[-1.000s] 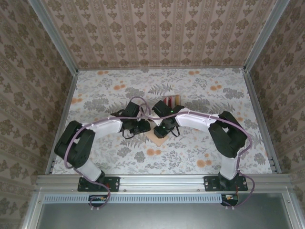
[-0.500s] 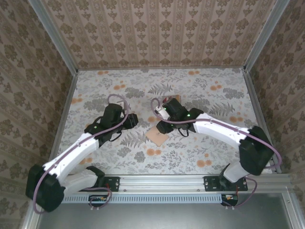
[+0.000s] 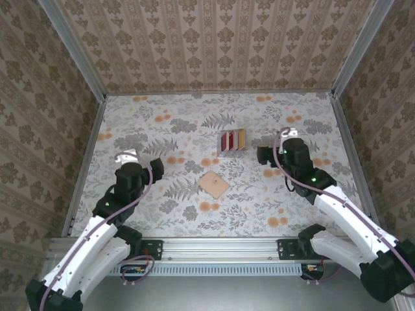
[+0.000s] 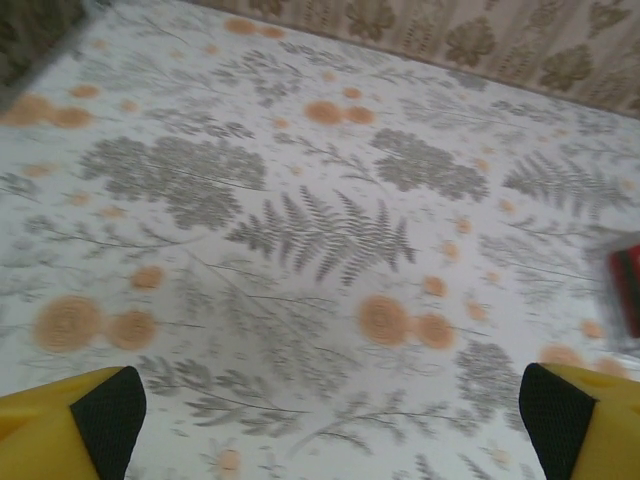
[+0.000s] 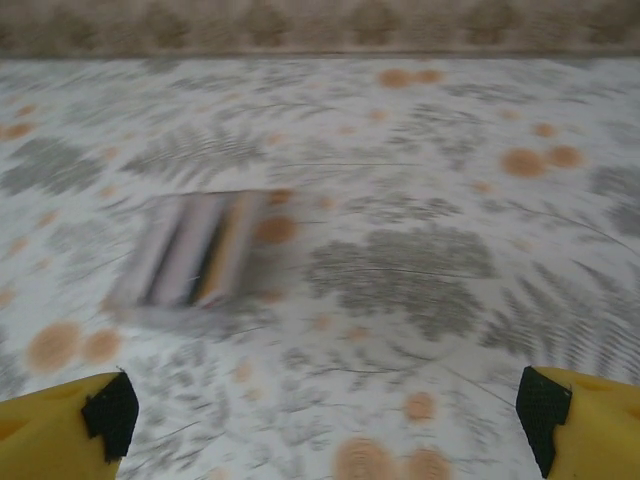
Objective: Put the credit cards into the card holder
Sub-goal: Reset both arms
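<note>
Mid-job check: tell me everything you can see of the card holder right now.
The card holder is a small, flat, squarish piece, pinkish-tan on top with a tiny pale mark at its centre. Its surface looks smooth, and none of its inside shows. It lies flat on the floral table, turned corner-on like a diamond, near the middle. It sits on the near side of the cards, apart from them. Nothing but the table touches it.

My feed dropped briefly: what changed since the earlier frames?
Both arms pulled back from the centre: the left gripper swung out to the left, the right gripper to the right. Both now stand open and empty. The card holder and the credit cards lie where they were, cards still outside it.
</note>
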You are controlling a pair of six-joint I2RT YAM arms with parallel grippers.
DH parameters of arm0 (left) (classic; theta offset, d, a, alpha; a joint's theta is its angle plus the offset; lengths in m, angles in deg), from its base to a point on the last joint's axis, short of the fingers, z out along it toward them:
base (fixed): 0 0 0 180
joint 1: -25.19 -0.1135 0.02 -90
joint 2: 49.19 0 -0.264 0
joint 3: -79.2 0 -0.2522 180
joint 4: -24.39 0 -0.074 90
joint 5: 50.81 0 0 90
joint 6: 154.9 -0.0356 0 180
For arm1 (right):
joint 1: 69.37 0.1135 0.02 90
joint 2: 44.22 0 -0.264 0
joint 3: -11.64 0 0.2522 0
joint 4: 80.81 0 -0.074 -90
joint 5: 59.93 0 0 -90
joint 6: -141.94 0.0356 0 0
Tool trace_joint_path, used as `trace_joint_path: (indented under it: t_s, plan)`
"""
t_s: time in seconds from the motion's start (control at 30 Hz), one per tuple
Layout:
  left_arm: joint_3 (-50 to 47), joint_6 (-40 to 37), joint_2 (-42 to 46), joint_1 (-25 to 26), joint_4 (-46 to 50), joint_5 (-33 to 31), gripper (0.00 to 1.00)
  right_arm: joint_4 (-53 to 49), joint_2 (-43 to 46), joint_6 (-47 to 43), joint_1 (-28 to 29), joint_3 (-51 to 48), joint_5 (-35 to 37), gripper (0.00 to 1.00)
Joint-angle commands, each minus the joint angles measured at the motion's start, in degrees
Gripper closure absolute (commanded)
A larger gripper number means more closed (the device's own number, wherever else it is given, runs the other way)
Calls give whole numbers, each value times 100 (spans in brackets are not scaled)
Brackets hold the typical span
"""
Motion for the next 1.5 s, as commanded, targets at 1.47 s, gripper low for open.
trace_joint_path:
  t_s: [1.47]
  plan:
    - [-1294,-2124,-4705,-3118,-7493,1486,0,5732,-3237,-1114,-1846,-1507,-234,0]
